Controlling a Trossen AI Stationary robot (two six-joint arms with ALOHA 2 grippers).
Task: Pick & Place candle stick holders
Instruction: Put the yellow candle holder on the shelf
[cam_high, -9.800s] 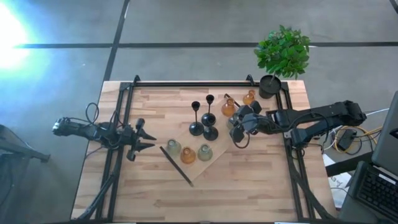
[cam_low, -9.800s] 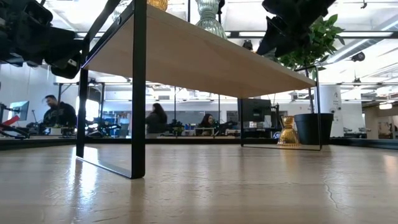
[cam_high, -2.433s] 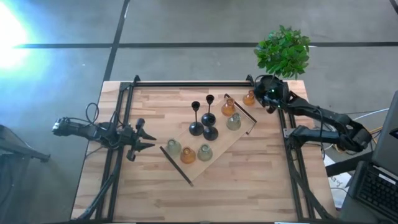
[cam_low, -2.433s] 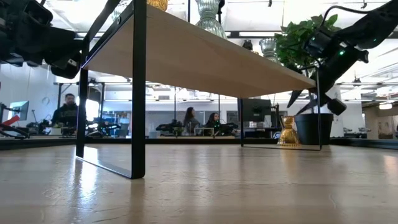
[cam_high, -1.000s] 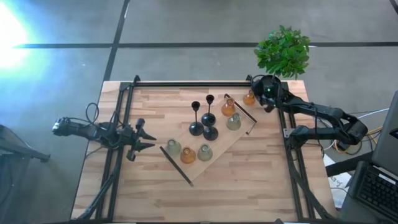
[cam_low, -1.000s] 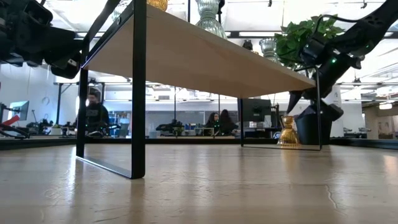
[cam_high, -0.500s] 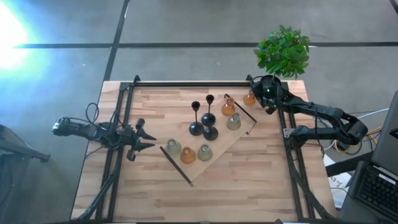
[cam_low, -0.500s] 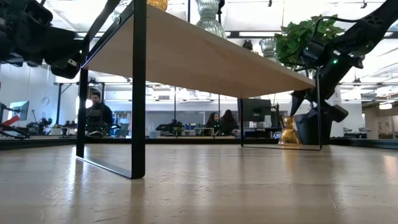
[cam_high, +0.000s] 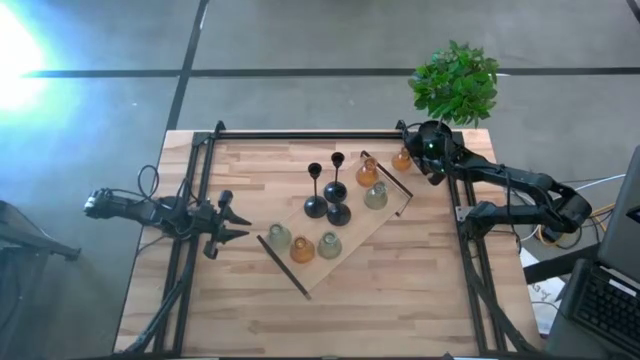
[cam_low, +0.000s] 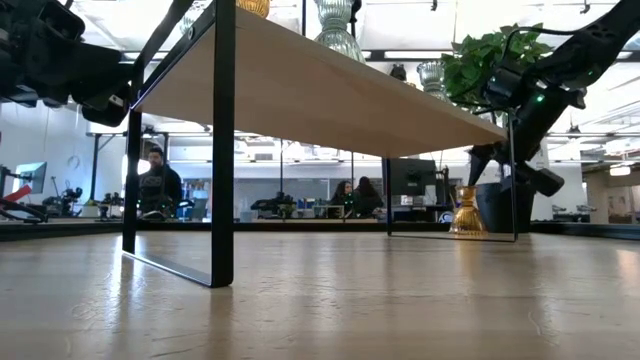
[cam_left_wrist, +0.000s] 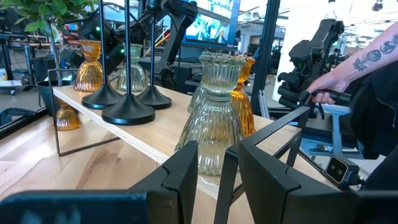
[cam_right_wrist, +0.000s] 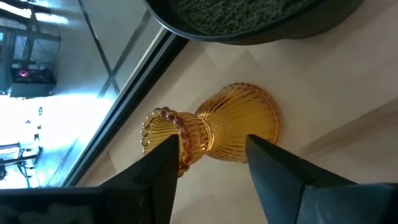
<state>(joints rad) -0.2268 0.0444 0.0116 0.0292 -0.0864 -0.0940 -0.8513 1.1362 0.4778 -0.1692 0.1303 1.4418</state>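
Observation:
An amber glass candle stick holder (cam_high: 401, 157) stands on its wide base on the table's far right, beside the black plant pot (cam_high: 432, 138). My right gripper (cam_high: 412, 158) slants down at it, open. Its two fingers stand either side of the holder's waist (cam_right_wrist: 202, 134) without touching it. Other holders stand on a raised wooden board (cam_high: 352, 232): three black stemmed ones (cam_high: 337, 190) and several amber and pale green glass ones (cam_high: 302, 250). My left gripper (cam_high: 238, 222) waits open and level at the table's left edge.
The plant pot (cam_low: 500, 205) stands close behind the amber holder (cam_low: 463, 210). Black frame rails (cam_high: 300, 133) run along the table's far, left and right edges. A person's arm (cam_left_wrist: 348, 68) shows beyond the table in the left wrist view, and people sit in the room behind.
My right gripper has moved from over the board down to the amber holder. The holder has not moved.

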